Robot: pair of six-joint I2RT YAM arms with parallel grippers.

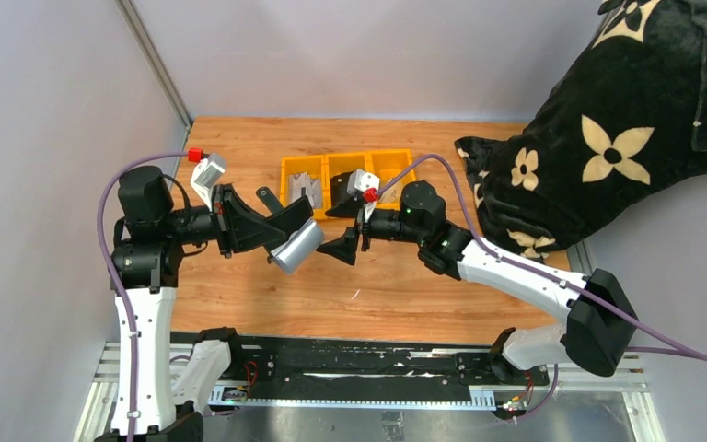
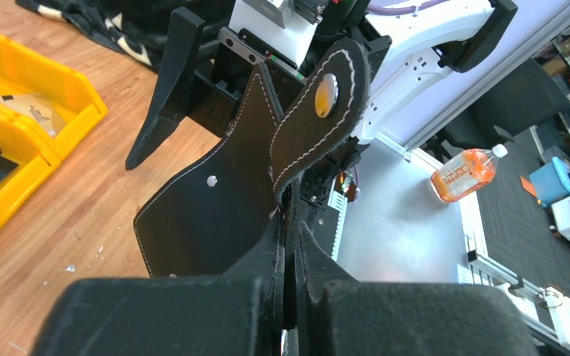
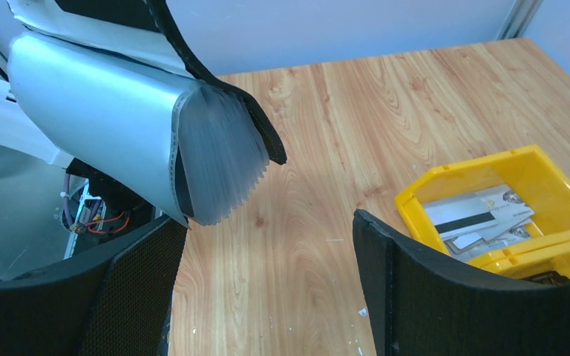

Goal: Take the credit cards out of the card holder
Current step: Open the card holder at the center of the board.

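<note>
The left fingers (image 2: 156,319) clamp the holder (image 3: 119,126) above the desk (image 3: 386,96). Its pleated mouth faces the right fingers (image 3: 445,297), which gape empty just beside it, ready to reach in.

Yellow three-compartment tray (image 1: 348,156) upper centre on wooden desk (image 1: 396,295), black flower-patterned blanket (image 1: 608,110) upper right, orange-filled bottle (image 2: 464,172) right of left wrist view
</note>
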